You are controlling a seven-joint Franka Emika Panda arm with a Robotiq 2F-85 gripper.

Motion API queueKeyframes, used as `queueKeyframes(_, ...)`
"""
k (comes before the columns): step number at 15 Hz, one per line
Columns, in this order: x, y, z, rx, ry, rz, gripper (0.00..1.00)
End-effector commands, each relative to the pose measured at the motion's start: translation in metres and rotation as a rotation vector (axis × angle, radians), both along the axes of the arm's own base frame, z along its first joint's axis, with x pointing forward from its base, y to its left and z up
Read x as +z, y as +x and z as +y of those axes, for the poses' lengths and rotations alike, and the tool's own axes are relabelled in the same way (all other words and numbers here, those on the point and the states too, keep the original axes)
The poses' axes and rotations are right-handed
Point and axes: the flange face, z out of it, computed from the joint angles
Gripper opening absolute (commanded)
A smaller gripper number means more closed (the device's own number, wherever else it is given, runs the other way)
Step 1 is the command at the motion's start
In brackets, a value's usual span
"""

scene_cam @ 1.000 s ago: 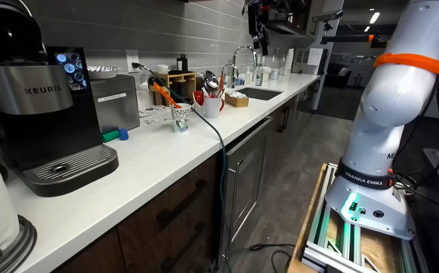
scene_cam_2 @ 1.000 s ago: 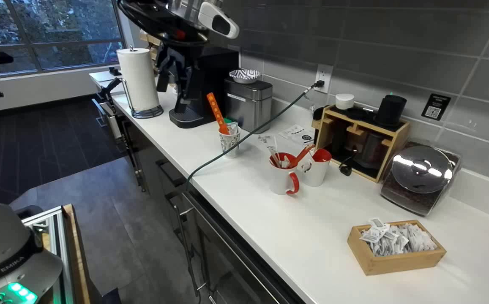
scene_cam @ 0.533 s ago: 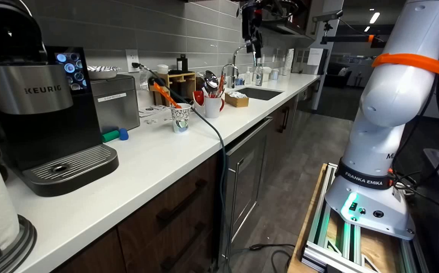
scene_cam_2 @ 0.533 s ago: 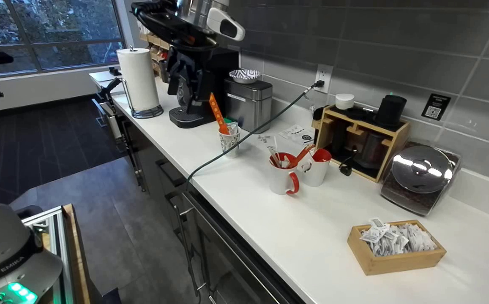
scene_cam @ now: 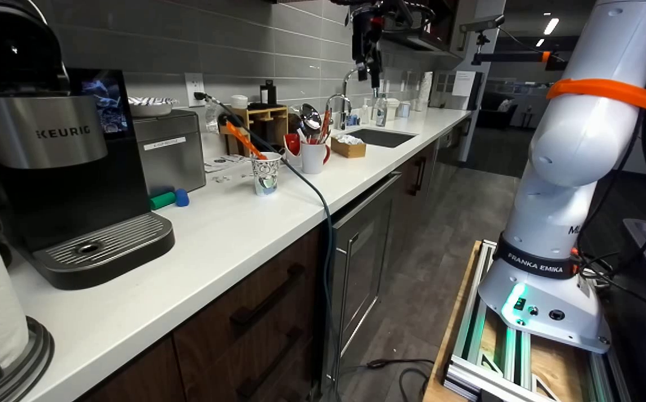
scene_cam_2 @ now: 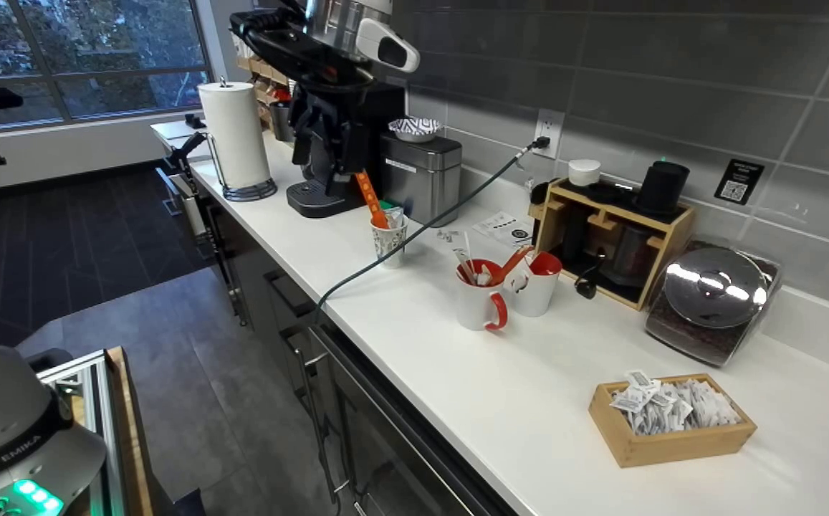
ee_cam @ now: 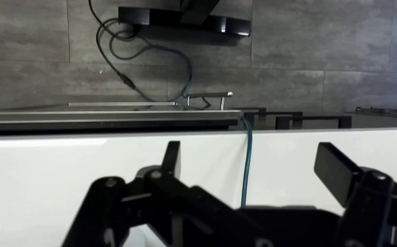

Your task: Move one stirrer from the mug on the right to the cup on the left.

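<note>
The thin, plastic-looking red-orange stirrer [scene_cam_2: 515,264] leans in the white, red-handled mug [scene_cam_2: 476,306]; I judge it light, stiff and somewhat slippery, so it is best taken near its free upper end. In an exterior view it lies well off, at four o'clock from the black hand [scene_cam_2: 324,165], whose fingers [ee_cam: 335,172] stand wide apart.

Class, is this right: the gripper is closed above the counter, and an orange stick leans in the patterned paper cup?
Not quite: the gripper is open above the counter, its fingers wide apart in the wrist view. The orange stick does lean in the patterned paper cup.
</note>
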Motion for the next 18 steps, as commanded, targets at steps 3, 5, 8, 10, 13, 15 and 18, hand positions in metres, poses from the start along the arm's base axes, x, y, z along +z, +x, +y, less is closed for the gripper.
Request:
queueKeyframes(3, -0.033, 0.035, -0.016, -0.134, -0.072, -0.284, 1.00)
queueKeyframes(5, -0.050, 0.043, -0.023, -0.207, -0.113, -0.374, 1.00)
queueKeyframes(8, -0.082, 0.051, -0.017, -0.331, -0.176, -0.488, 1.00)
queueKeyframes(10, -0.106, 0.054, -0.007, -0.377, -0.220, -0.525, 1.00)
queueKeyframes(13, -0.139, 0.056, -0.002, -0.432, -0.270, -0.501, 1.00)
queueKeyframes(15, -0.130, 0.059, -0.001, -0.394, -0.248, -0.505, 1.00)
queueKeyframes(18, -0.124, 0.061, -0.002, -0.393, -0.249, -0.516, 1.00)
